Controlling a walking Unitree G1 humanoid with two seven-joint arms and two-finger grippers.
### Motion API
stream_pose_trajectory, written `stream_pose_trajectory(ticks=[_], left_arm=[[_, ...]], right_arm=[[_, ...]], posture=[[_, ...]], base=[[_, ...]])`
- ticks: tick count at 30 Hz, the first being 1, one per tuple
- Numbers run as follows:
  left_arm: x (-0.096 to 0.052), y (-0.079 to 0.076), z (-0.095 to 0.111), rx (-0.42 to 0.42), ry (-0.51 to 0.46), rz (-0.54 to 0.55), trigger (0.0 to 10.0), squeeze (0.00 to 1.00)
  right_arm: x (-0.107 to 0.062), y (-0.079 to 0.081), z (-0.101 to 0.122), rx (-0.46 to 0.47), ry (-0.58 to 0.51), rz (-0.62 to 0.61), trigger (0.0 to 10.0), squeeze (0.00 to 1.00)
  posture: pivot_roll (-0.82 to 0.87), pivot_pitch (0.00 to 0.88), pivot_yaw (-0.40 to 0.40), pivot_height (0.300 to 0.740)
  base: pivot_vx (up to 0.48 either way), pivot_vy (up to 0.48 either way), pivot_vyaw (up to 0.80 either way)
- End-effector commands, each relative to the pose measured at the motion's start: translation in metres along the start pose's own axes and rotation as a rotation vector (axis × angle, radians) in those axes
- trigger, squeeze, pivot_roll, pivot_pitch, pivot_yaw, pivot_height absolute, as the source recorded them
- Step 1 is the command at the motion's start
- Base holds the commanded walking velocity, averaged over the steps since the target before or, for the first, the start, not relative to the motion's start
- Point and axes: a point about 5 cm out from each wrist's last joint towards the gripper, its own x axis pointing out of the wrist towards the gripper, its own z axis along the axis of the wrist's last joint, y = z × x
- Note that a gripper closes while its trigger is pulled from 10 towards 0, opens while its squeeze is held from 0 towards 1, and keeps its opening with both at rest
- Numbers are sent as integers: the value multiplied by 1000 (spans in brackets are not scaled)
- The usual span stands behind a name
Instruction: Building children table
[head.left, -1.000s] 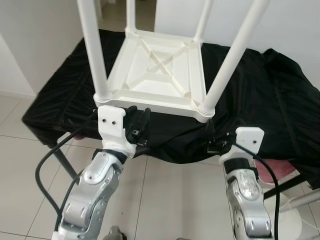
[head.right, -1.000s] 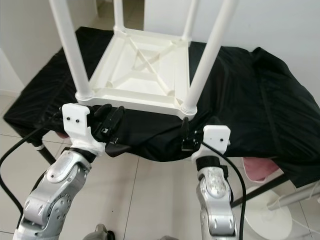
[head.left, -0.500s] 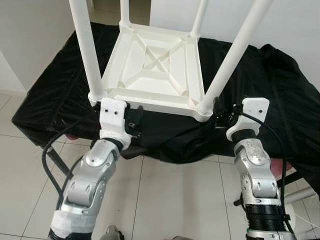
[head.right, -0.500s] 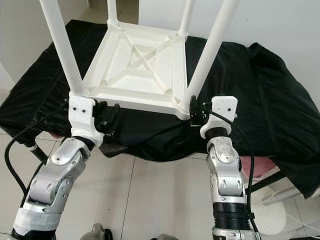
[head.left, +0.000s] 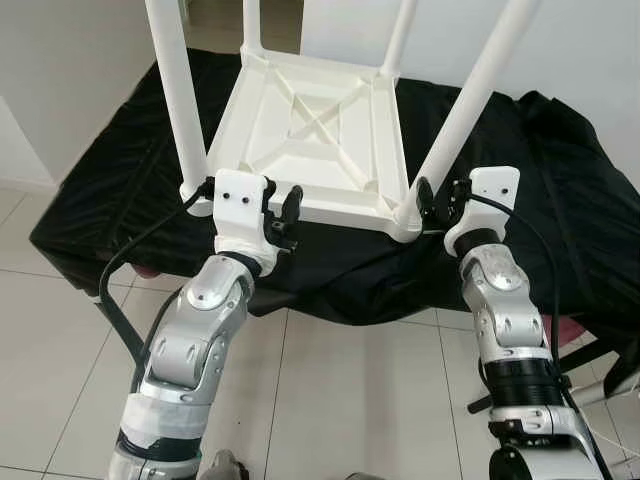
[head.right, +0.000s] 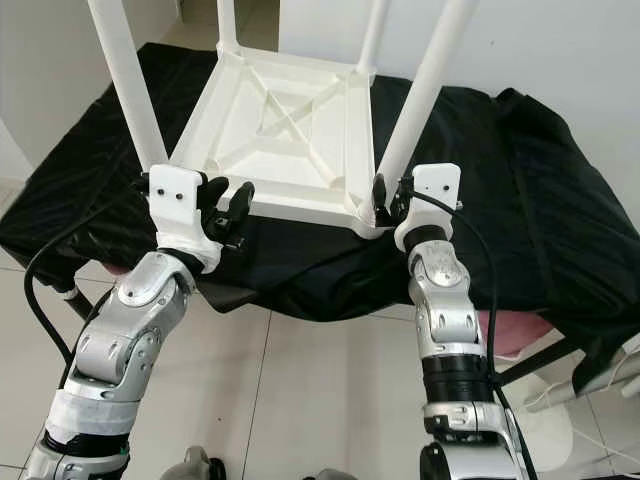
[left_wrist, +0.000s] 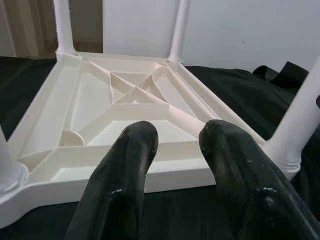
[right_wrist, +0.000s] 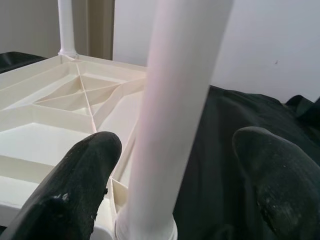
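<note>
at upper centre, an upturned white table (head.left: 320, 140) is seen on a black cloth (head.left: 530, 200); left gripper (head.left: 278, 212) parted at its near edge, right gripper (head.left: 437, 196) spread around a leg (right_wrist: 175, 115).

Both pincers moved: right pincer (right_wrist: 170, 200) now straddles near leg (right_wrist: 175, 110), left pincer (left_wrist: 177, 150) at rim.

A table covered by a black cloth (head.left: 520, 170) stands on a pale tiled floor (head.left: 340, 400). The cloth drapes over the edges in folds. On it, toward 11 o'clock, a white children table (head.left: 320, 130) lies upside down, its four legs pointing up.
</note>
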Motion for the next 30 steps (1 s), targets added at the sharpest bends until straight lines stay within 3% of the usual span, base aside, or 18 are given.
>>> stream_pose_trajectory(ticks=[1, 6, 11, 18, 22, 27, 30], left_arm=[[3, 1, 0, 14, 5, 17, 10000, 0], [6, 5, 4, 43, -10, 5, 10000, 0], [5, 6, 4, 49, -9, 6, 10000, 0], [-2, 9, 0, 45, 3, 11, 10000, 0], [-1, 10, 0, 27, -2, 7, 10000, 0], [4, 5, 8, 52, -22, -61, 10000, 0], [5, 4, 10, 58, -26, -72, 10000, 0]], right_arm=[[2, -6, -3, 7, 8, -11, 10000, 0], [13, -1, -1, 2, -9, 21, 10000, 0], [12, -3, -2, 1, -18, 3, 10000, 0], [-16, -17, -10, 5, -39, -103, 10000, 0], [-10, -14, -7, 3, -55, -66, 10000, 0], [16, -11, 5, -11, -80, -23, 10000, 0], [21, -9, 8, -8, -82, -11, 10000, 0]], posture=[[45, 71, -98, 740], [51, 66, -97, 740], [53, 66, -100, 740], [46, 58, -89, 740], [41, 56, -83, 740], [39, 62, -82, 740], [41, 65, -81, 740]], base=[[0, 0, 0], [0, 0, 0], [0, 0, 0], [0, 0, 0], [0, 0, 0], [0, 0, 0], [0, 0, 0]])
